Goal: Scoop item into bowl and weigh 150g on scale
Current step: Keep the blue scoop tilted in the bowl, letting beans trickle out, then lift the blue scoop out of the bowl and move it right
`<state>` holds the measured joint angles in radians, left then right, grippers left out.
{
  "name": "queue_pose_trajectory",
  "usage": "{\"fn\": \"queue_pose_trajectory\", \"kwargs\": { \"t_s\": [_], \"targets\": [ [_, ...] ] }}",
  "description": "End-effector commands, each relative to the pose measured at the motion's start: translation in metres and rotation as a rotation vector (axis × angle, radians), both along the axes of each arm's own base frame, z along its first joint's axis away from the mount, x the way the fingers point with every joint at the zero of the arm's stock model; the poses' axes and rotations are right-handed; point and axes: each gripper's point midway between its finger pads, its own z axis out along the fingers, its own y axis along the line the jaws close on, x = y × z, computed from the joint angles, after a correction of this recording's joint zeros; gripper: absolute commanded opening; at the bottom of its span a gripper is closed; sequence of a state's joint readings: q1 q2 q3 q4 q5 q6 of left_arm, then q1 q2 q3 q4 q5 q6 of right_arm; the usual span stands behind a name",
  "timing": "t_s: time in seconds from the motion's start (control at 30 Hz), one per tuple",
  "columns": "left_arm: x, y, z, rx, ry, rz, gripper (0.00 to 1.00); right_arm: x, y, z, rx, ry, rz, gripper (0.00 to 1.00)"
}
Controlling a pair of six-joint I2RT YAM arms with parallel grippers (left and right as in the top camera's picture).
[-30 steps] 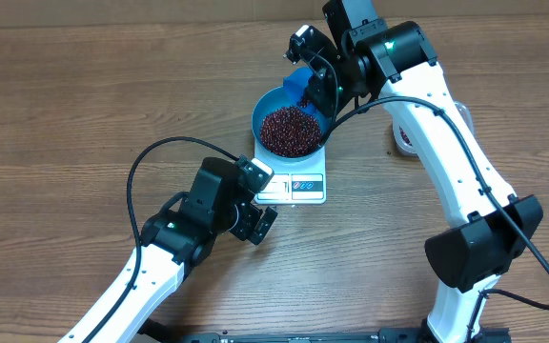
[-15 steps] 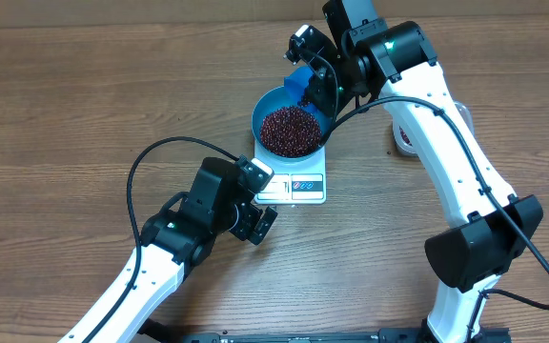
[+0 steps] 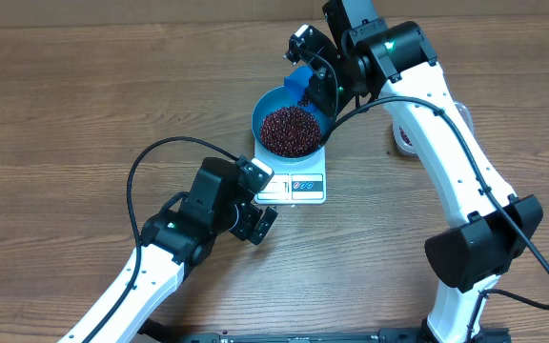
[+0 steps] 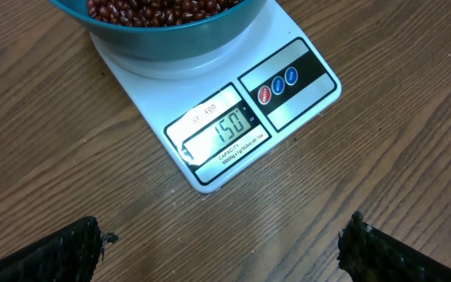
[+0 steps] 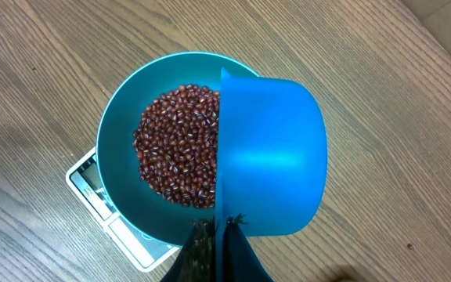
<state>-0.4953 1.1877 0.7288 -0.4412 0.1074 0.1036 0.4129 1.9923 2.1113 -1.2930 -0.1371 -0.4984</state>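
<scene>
The blue bowl (image 3: 267, 107) stands on the white scale (image 3: 303, 187), holding a heap of dark red beans (image 3: 290, 131). In the left wrist view the scale (image 4: 288, 102) has "150" on its display under the bowl (image 4: 171, 43) and its beans (image 4: 155, 8). My left gripper (image 4: 224, 235) hovers open over bare table just in front of the scale; from overhead the left gripper (image 3: 266, 198) sits at the scale's front left corner. My right gripper (image 5: 220, 231) is shut on the handle of a small blue scoop (image 5: 272, 157), held over the bowl's (image 5: 120, 164) far right rim beside the beans (image 5: 178, 145).
A small white round object (image 3: 404, 139) lies on the table to the right, partly hidden behind the right arm. The left arm's black cable (image 3: 160, 151) loops over the table to the left of the scale.
</scene>
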Motion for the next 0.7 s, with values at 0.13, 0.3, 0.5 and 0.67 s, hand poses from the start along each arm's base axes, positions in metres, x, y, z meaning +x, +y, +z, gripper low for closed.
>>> {"fn": "queue_pose_trajectory", "kwargs": {
  "t_s": [0.13, 0.3, 0.5, 0.67],
  "targets": [
    [0.002, 0.002, -0.001, -0.005, 0.007, 0.025, 0.99, 0.002, -0.002, 0.029, 0.025, -0.075, 0.001, 0.04],
    [0.002, 0.002, -0.001, -0.005, 0.007, 0.025, 1.0, -0.003, 0.006, 0.03, 0.067, -0.052, 0.024, 0.04],
    [0.002, 0.002, -0.001, -0.005, 0.007, 0.025, 1.0, -0.015, 0.006, 0.031, 0.173, 0.04, 0.043, 0.04],
    [0.002, 0.002, -0.001, -0.005, 0.007, 0.025, 1.0, -0.022, -0.008, 0.041, 0.348, 0.15, 0.033, 0.04]
  ]
}}
